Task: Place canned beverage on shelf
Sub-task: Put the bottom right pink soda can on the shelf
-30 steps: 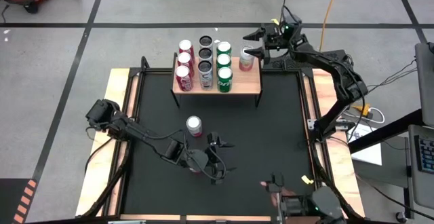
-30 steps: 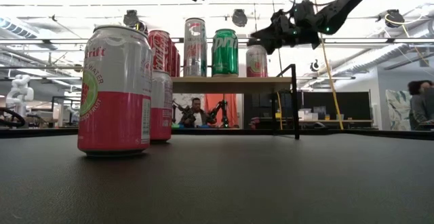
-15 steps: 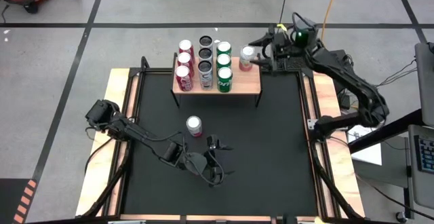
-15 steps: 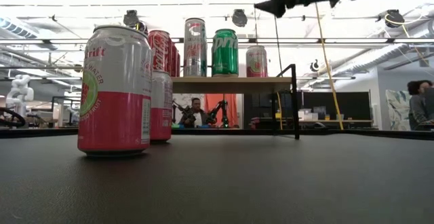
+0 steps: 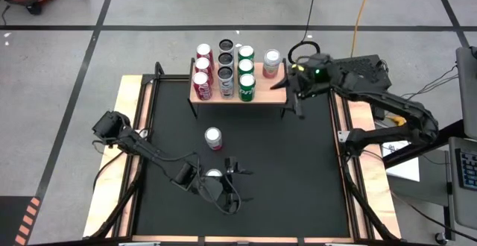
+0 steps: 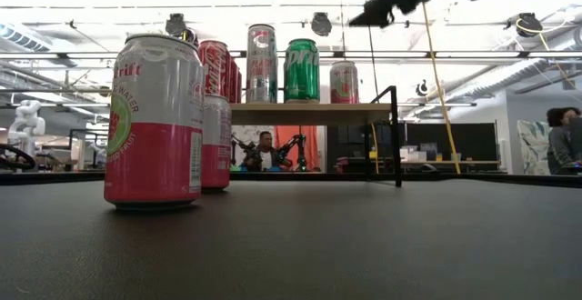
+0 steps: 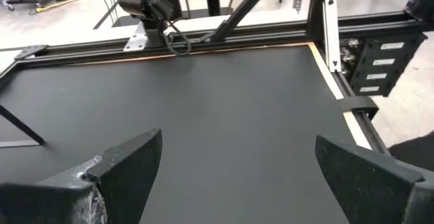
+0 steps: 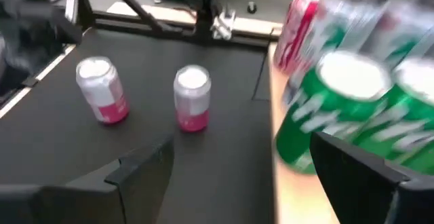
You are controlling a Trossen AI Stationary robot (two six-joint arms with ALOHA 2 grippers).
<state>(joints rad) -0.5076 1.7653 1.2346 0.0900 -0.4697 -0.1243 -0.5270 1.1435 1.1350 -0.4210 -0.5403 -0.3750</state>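
Observation:
The shelf stands at the far side of the mat with several upright cans in rows. A pink can stands alone on the shelf's right end. Two more pink cans stand upright on the mat, one mid-table and one beside my left arm. My right gripper hangs open above the shelf's right end, nearer than the pink can and apart from it. In the right wrist view, green cans show past its open fingers. My left gripper is open over bare mat near the front.
Black frame rails and light-wood strips edge the mat on each side. The middle and right of the mat lie bare. In the low view the nearest pink can stands large at the left, and people show in the room behind.
My right gripper, open throughout, has drawn back from the lone pink can on the shelf's right end. It rose, swung toward the table's near edge and turned, and the can stays upright in place. My left gripper has shifted slightly toward the near edge, still open.

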